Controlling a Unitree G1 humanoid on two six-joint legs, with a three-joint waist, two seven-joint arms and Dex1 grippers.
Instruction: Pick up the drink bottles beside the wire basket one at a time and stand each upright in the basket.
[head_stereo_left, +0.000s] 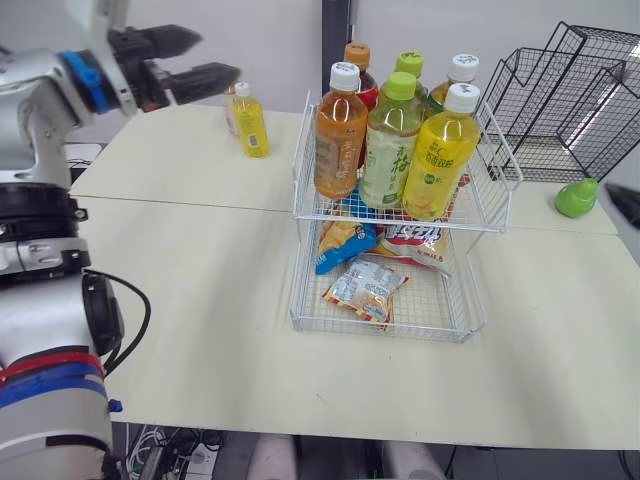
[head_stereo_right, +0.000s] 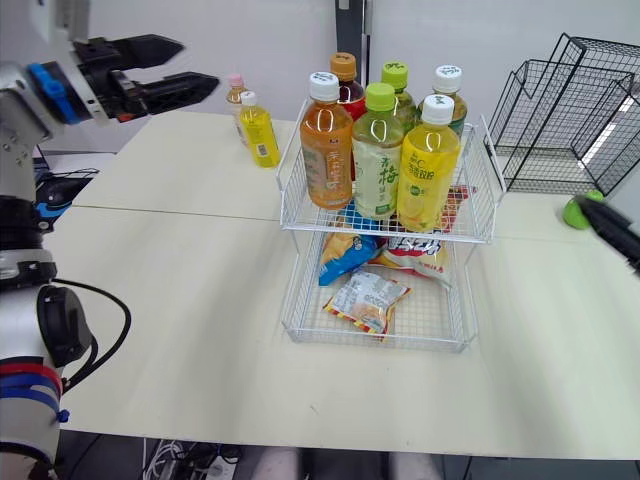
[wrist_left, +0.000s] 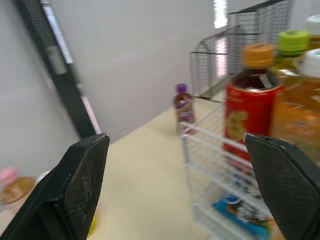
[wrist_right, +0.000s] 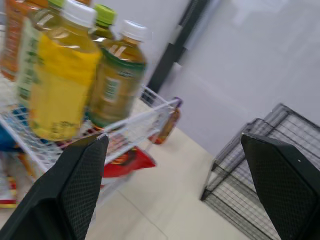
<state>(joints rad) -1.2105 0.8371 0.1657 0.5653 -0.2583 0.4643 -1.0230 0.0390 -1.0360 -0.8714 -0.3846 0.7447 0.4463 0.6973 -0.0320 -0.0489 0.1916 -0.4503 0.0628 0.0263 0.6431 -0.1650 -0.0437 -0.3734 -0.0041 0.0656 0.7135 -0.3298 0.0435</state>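
A white two-tier wire basket (head_stereo_left: 305, 215) stands mid-table. Its upper tier holds several upright drink bottles, among them an orange one (head_stereo_left: 339, 135), a green-capped tea (head_stereo_left: 391, 145) and a yellow one (head_stereo_left: 440, 155). Left of the basket, at the table's far side, stands a small yellow bottle (head_stereo_left: 250, 122), with a pink-capped bottle (head_stereo_right: 236, 94) just behind it. A small purple-capped bottle (wrist_left: 183, 107) stands behind the basket. My left gripper (head_stereo_left: 220, 57) hovers open and empty, above and left of the small yellow bottle. My right gripper (wrist_right: 172, 145) is open and empty, right of the basket.
Snack packets (head_stereo_left: 366, 290) lie in the basket's lower tier. Black wire racks (head_stereo_left: 580, 100) stand at the back right, with a green pear-shaped object (head_stereo_left: 576, 198) in front of them. Bare tabletop (head_stereo_left: 200, 300) stretches left of and in front of the basket.
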